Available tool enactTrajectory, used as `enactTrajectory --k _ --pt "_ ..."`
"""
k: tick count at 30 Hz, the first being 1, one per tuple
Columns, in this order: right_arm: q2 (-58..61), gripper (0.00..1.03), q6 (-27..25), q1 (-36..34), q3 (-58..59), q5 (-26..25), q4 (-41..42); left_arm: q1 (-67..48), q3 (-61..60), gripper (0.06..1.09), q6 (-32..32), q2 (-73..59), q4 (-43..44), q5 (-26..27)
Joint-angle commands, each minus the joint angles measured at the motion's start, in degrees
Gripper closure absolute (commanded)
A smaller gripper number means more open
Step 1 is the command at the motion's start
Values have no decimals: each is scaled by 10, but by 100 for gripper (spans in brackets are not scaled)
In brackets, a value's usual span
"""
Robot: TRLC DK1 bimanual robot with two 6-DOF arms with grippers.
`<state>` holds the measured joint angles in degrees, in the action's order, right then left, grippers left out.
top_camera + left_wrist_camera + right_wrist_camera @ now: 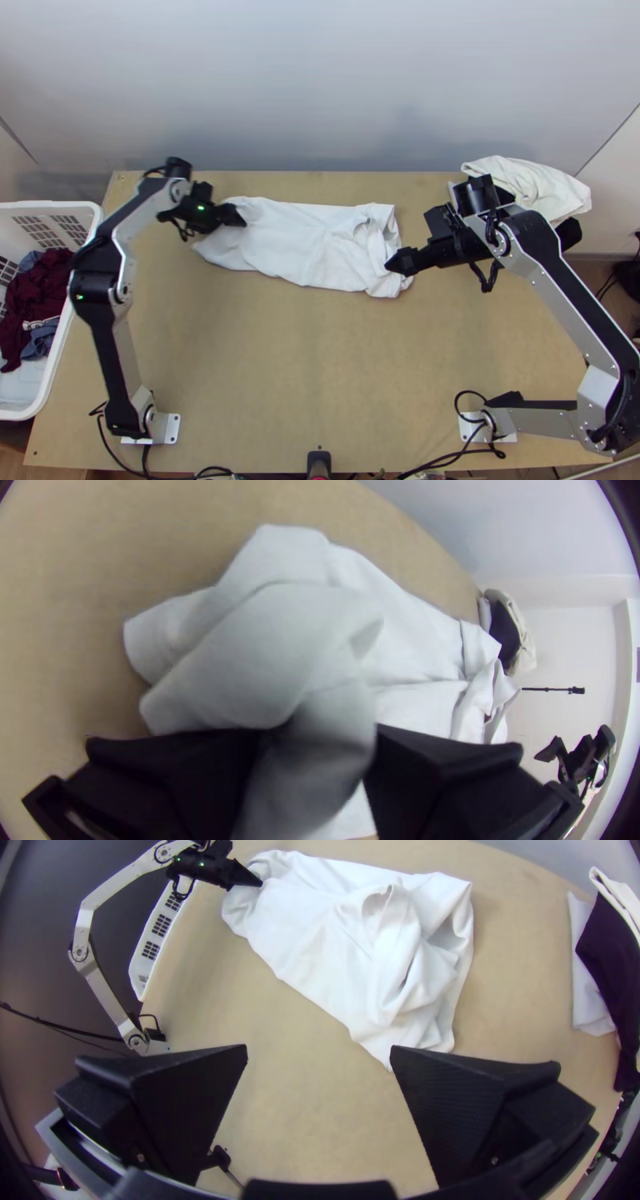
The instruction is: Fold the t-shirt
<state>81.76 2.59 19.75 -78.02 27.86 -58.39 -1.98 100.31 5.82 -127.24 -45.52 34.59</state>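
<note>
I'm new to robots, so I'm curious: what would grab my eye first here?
Probably the rumpled white T-shirt across the table's far half. The left gripper is at its left end and the right gripper by its right. At the far left, a white basket holds dark clothes.

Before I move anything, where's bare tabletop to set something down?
Biggest patch: table between t-shirt and near edge, flanked by left arm base and right arm base. Thin strip beyond the t-shirt. Crowded: t-shirt's left end (left gripper), right end (right gripper), far right corner (clothes pile), left edge (laundry basket).
</note>
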Motion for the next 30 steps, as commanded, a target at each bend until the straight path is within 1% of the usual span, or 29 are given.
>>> enactTrajectory --k 1,4,6,8,11,12,14,18,25,28,30 --pt "-13 3 7 -1 41 0 -1 -40 16 105 43 -10 10 47" --pt "-14 3 11 -1 54 0 -1 -39 36 105 53 3 -2 47" --pt "-14 3 11 -1 62 1 -1 -37 64 105 60 7 -13 31" --pt "-15 3 11 1 68 1 -1 -38 111 105 59 8 -53 14" --pt "-20 3 14 1 79 1 5 -44 206 105 60 9 -117 6" --pt "-23 3 14 1 82 1 7 -51 236 105 60 9 -135 -6" --pt "-29 3 15 1 91 1 12 -65 280 105 59 19 -153 -19" --pt "-44 3 26 1 111 1 25 -118 290 105 46 52 -155 -66" --pt "-80 3 35 -8 145 1 32 -200 290 105 16 52 -163 -114" --pt "-99 3 37 -20 156 1 32 -243 291 105 -6 40 -157 -163" --pt "-114 3 41 -28 163 1 32 -274 291 105 -11 33 -147 -186"
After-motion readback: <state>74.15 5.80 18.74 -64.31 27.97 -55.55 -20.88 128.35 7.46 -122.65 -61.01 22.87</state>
